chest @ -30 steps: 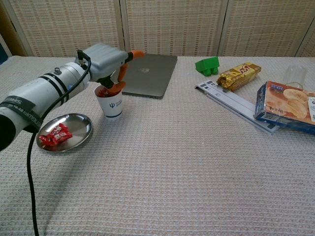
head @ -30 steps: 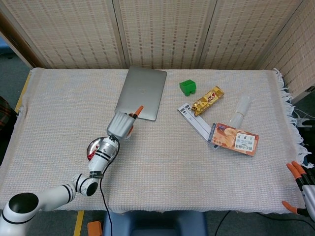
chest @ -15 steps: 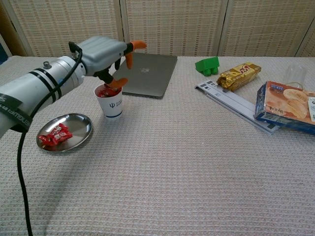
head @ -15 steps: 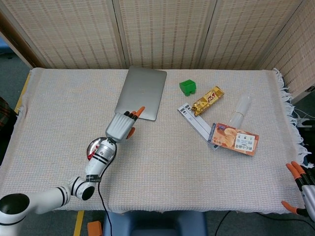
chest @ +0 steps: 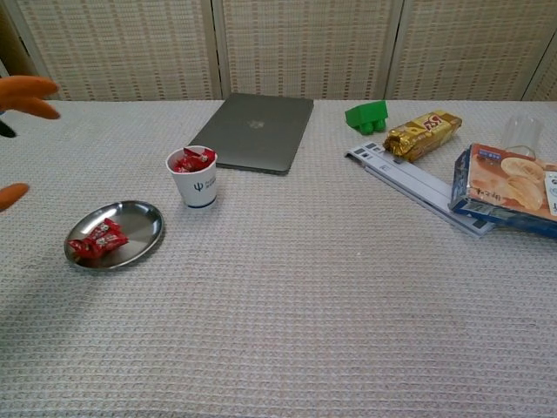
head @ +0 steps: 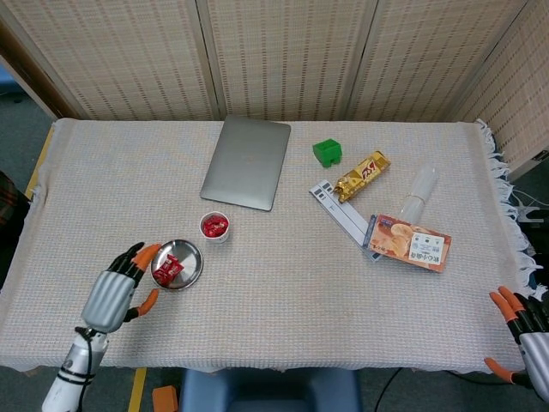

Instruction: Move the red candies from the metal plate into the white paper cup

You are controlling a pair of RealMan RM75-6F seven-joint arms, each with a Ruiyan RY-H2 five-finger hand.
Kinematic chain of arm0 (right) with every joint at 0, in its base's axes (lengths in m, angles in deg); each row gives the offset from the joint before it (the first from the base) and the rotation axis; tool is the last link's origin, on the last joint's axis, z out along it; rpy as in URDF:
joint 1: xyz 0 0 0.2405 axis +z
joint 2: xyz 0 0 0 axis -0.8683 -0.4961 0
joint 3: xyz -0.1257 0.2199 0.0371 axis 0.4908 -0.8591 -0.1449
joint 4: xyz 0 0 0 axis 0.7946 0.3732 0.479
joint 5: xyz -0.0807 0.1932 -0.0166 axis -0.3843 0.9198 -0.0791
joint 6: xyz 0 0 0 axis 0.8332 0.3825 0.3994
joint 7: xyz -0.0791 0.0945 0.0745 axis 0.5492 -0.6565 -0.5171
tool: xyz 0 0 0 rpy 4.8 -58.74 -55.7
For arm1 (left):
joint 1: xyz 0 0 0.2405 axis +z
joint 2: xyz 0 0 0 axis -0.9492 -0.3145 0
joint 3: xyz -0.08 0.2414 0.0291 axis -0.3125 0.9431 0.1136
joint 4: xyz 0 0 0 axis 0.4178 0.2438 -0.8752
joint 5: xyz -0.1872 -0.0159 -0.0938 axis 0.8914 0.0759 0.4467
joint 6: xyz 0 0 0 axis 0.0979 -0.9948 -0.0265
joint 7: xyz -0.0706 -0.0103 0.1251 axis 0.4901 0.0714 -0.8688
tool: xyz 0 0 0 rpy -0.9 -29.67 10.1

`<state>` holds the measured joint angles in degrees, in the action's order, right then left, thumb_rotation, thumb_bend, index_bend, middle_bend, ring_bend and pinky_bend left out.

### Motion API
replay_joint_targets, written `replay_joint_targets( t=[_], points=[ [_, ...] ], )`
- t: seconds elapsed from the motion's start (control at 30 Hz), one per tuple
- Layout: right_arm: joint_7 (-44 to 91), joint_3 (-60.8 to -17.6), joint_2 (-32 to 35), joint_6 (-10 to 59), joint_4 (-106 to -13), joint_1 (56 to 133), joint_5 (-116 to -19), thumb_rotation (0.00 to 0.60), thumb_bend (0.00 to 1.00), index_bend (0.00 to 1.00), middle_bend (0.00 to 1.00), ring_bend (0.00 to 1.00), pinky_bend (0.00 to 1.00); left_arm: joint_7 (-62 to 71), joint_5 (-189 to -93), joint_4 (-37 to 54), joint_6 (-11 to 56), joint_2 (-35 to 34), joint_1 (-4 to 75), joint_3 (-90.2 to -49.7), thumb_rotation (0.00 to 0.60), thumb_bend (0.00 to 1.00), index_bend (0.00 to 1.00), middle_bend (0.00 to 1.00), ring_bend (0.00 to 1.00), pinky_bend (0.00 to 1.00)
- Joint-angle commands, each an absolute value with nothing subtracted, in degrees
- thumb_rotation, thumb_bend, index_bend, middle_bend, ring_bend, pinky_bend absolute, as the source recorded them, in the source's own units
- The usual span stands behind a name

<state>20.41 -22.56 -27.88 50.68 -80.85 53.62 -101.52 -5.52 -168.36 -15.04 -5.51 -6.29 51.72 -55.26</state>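
Both hands showed whole only from the head view; from the chest you saw just the left hand's (head: 117, 289) orange fingertips (chest: 26, 87) at the frame edge. Your left hand was spread and empty, just left of the plate (head: 194, 268), with candies (head: 167, 268) on it and more in the cup (head: 214, 227). Your right hand (head: 521, 336) sat spread at the table's near right corner, well apart from the laptop (head: 246, 161) and snack packs (head: 410, 241).
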Motion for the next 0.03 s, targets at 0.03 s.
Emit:
replay_joint_targets(
  t=[0.03],
  points=[
    [20.24,-22.22,-27.6,52.21,-80.37,52.88,-102.59,0.6,0.06,0.0,0.0,0.0,0.0,0.82,-175.83,-5.11,-18.05,-8.5,64.02,-48.91,0.6,0.39,0.0,0.08,0.03,0.19]
  ],
)
